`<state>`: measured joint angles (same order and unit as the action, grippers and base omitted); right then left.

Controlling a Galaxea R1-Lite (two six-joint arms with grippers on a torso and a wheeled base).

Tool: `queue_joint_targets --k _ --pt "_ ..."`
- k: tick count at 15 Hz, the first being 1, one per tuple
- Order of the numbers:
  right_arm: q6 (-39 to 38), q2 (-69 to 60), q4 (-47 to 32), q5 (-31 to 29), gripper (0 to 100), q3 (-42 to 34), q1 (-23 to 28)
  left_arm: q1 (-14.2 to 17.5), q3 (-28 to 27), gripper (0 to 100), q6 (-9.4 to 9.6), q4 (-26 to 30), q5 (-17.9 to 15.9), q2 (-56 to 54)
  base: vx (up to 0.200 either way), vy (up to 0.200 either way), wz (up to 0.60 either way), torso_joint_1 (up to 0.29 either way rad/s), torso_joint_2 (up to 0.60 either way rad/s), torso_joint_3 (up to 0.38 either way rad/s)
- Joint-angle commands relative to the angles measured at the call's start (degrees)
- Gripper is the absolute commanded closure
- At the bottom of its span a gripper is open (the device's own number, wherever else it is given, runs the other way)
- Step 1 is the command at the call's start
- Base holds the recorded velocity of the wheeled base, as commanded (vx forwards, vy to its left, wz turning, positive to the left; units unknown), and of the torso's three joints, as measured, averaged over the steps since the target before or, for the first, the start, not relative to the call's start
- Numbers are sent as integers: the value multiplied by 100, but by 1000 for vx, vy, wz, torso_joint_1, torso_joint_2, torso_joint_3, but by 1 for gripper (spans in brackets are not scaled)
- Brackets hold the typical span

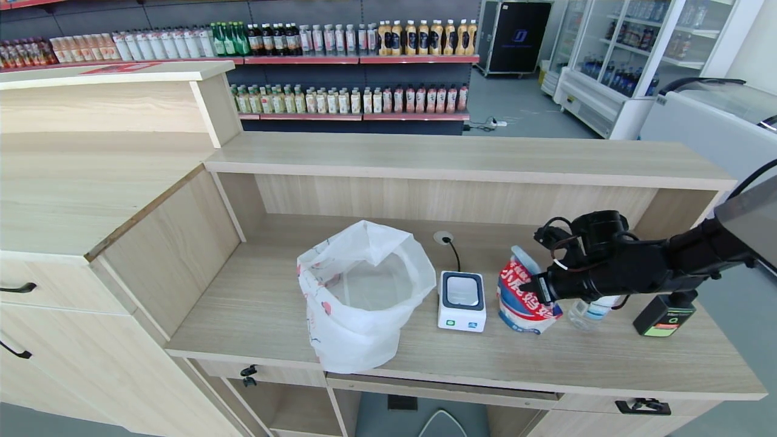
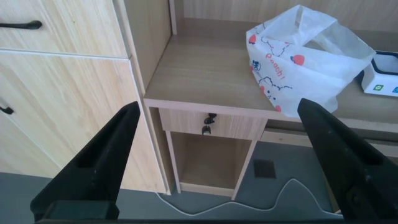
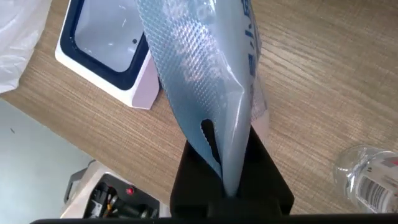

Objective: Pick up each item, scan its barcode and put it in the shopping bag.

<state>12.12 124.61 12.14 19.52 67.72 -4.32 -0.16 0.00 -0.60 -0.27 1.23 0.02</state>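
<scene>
Snack pouch [image 1: 525,297], pinched at its top seal by the right hand [image 1: 542,284], right of centre beside the scanner [image 1: 462,300].
The thin-edged grip may slip, or the swinging pouch may topple the water bottle [image 1: 592,311] just beside it.

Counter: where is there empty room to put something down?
The widest bare patch is on the counter, between the side wall and the shopping bag. A bare strip also runs along the front edge, before the scanner and snack pouch. It is crowded from the scanner to the bottle and the dark device.
</scene>
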Motion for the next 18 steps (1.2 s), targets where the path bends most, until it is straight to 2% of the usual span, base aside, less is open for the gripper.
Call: queue_joint_targets --k 1,3,6,8,11,12,14,16,18 --pt "63 -587 95 140 100 -162 1 -2 0 0 -2 0 0 -2 0 0 0 0 0 0" --pt "256 -956 87 166 100 -268 1 -2 0 0 -2 0 0 -2 0 0 0 0 0 0" --pt "1363 -1809 51 166 100 -672 106 -2 0 0 -2 0 0 -2 0 0 0 0 0 0" --pt "2225 -2301 43 149 100 -866 194 -2 0 0 -2 0 0 -2 0 0 0 0 0 0" --pt "4299 -3365 157 193 100 -1033 388 -2 0 0 -2 0 0 -2 0 0 0 0 0 0" --pt "4879 -3628 341 289 100 -1077 493 -2 0 0 -2 0 0 -2 0 0 0 0 0 0" --pt "5494 -4050 790 667 100 -1279 581 -2 0 0 -2 -8 0 -2 0 0 0 0 0 0" --pt "6584 -4516 2170 966 100 -1753 730 -2 0 0 -2 0 0 -2 0 0 0 0 0 0" --pt "7191 -4674 2996 1388 100 -2114 686 -2 0 0 -2 0 0 -2 0 0 0 0 0 0"
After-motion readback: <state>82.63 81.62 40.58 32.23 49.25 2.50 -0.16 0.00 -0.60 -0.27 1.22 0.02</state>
